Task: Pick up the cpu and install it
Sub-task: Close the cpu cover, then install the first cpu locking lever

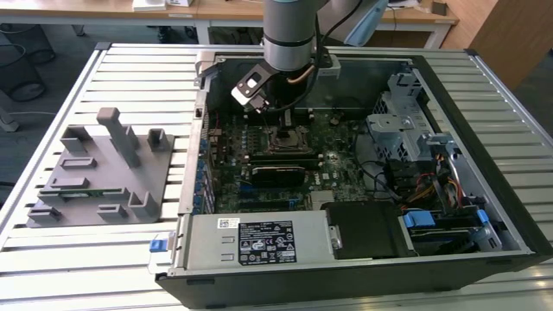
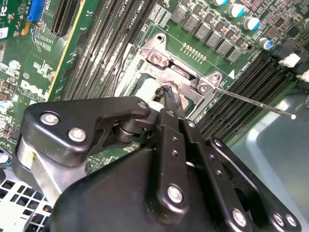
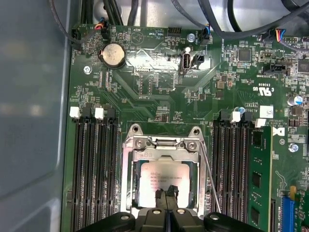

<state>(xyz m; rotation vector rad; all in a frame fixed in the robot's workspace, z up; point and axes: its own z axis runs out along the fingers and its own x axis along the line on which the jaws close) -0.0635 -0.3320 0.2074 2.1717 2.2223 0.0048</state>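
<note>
**Silver chip in its socket, fingers close above**

Grey plastic comes first. At the exterior view's left, a grey holder tray [image 1: 95, 175] lies on the slatted table [image 1: 87, 259]. Just beside it stands the open computer case [image 1: 484, 259]. The arm [image 1: 289, 32] reaches down into the case, over the middle of the green board [image 1: 341, 139]. At the exterior view's right sits the metal drive cage [image 1: 397, 123].

In the first wrist view, the cpu [image 3: 161, 176] lies flat inside the metal socket frame [image 3: 161, 144], between two rows of black slots [image 3: 94, 169]. The gripper [image 3: 167, 194] is right over one edge of the cpu. Its two fingers are pressed close together, and we see nothing between them. We cannot tell if the tips touch the chip or hang just above it. A thin wire lever [image 3: 210, 179] sticks out beside the socket.

We think the putting in is done and the locking down is the next step. The chip does not look locked down yet. The putting in calls for a soft, straight touch, so the chip does not tip.
</note>
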